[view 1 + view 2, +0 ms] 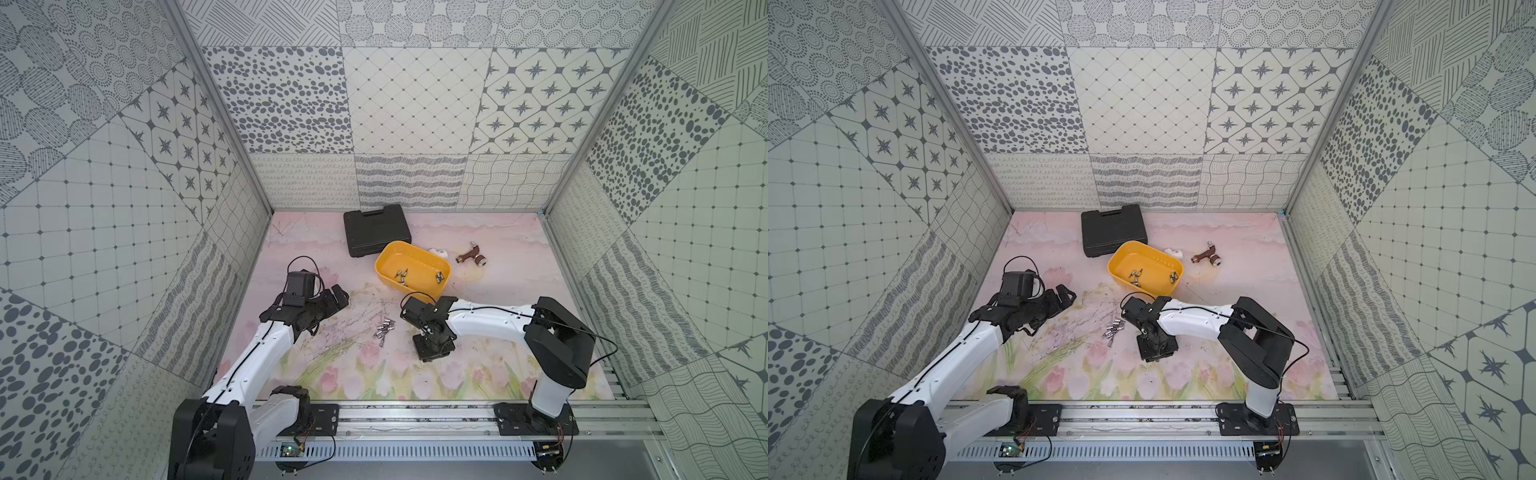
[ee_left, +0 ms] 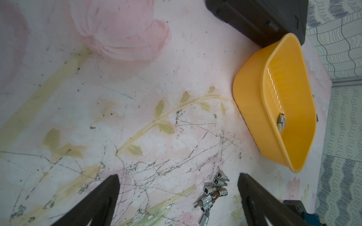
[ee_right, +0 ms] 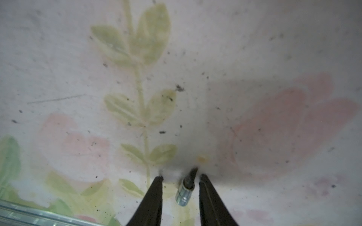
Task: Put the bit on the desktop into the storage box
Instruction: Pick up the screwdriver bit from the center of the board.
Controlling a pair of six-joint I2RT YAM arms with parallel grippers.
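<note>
A small chrome bit (image 3: 185, 192) with a dark tip lies on the floral desktop between the fingers of my right gripper (image 3: 181, 177). The jaws are narrow but open, with a gap on each side of the bit. In both top views the right gripper (image 1: 432, 353) (image 1: 1156, 351) points down at the mat and hides that bit. A pile of several more bits (image 1: 384, 330) (image 1: 1114, 328) (image 2: 214, 192) lies to its left. The yellow storage box (image 1: 415, 259) (image 1: 1144, 259) (image 2: 248, 94) stands behind and holds several bits (image 1: 402, 276) (image 2: 281, 122). My left gripper (image 1: 338, 299) (image 2: 178, 175) hovers wide open and empty.
A black tool case (image 1: 376, 232) (image 2: 260, 17) touches the box's far left corner. A brown tool (image 1: 471, 258) and a small white object (image 1: 438, 252) lie right of the box. The metal rail (image 1: 415, 409) runs along the near edge. Patterned walls enclose three sides.
</note>
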